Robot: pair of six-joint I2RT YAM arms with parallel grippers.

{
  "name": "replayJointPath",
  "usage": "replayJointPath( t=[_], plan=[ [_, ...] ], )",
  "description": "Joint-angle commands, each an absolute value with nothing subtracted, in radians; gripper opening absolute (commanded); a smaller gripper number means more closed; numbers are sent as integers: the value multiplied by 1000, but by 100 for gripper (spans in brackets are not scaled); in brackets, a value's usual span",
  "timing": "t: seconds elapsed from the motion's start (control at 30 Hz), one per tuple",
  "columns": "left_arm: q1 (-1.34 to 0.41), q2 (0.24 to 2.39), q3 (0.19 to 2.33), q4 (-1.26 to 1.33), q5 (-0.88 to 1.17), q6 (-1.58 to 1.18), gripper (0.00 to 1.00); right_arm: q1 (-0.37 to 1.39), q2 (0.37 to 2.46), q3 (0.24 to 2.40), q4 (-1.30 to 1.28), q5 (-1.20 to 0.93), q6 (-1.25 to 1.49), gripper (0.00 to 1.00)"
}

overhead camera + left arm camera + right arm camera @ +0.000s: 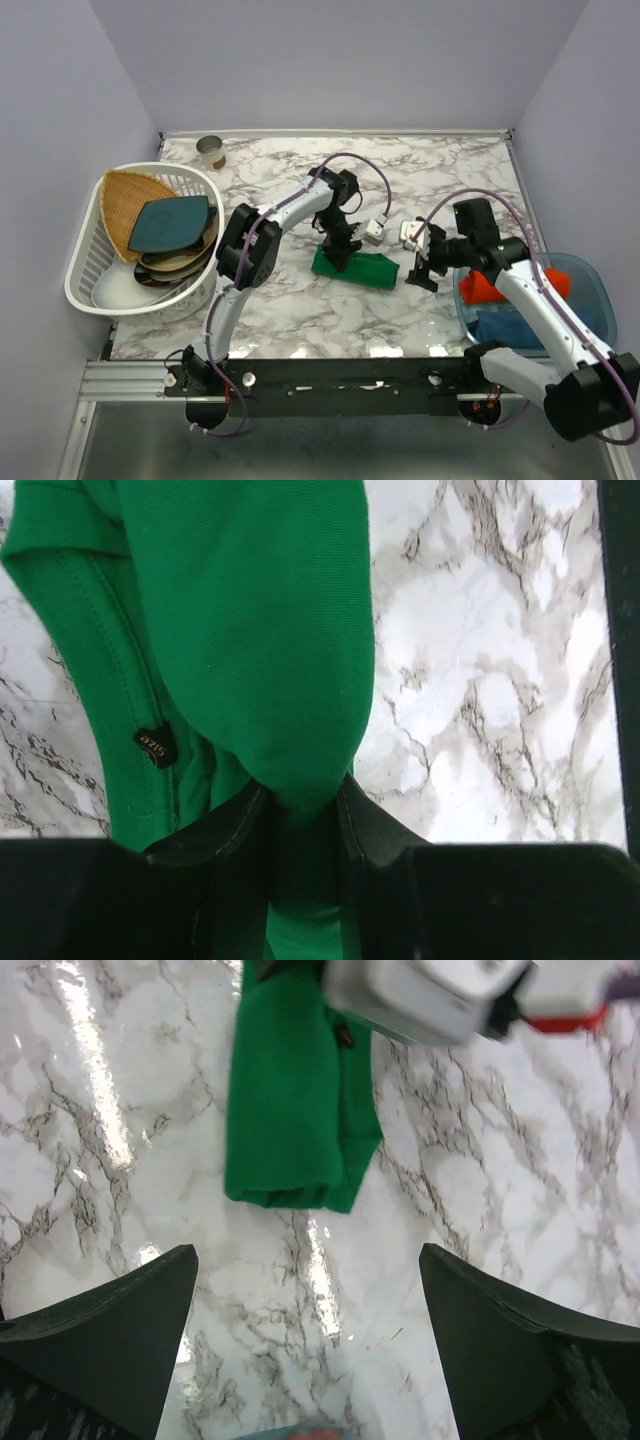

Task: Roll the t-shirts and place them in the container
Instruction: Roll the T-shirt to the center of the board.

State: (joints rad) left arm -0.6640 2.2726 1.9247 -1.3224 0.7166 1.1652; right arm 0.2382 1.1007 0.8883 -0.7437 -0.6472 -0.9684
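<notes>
Though mostly flat, green t-shirt (372, 270), narrow folded band.

Bright, even light — tabletop glare

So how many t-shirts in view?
3: the green t-shirt on the table, pinched by the left gripper; the orange-red t-shirt and the blue t-shirt bundled in the bin. Others may hide underneath.

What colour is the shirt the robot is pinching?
Bright green shirt, clearest in left wrist view.
</notes>
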Motion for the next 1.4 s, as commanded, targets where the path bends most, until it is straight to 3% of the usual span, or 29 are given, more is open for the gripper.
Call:
replayJointPath(
  t=[0.0,0.27,0.57,0.97,1.13,1.2,1.37],
  plan=[
    [-650,2367,2023,-1520,859,1050,35,369,967,740,-583,-571,-1104,100],
    [-618,2488,2123,-1520,1009,876,39,577,911,537,-387,-519,-1222,100],
    [-569,2589,2161,-1520,1230,706,39,592,1026,454,-135,-434,-1247,100],
    [-491,2572,2040,-1517,1428,670,44,592,1144,370,159,-370,-1282,100],
    [-482,2556,1935,-1308,1558,452,44,592,1235,350,251,-371,-1324,100],
    [-477,2533,1847,-1016,1661,99,41,592,1267,345,314,-371,-1345,100],
    [-468,2545,1885,-968,1658,32,40,592,1402,397,376,-377,-1351,100]
  ],
)
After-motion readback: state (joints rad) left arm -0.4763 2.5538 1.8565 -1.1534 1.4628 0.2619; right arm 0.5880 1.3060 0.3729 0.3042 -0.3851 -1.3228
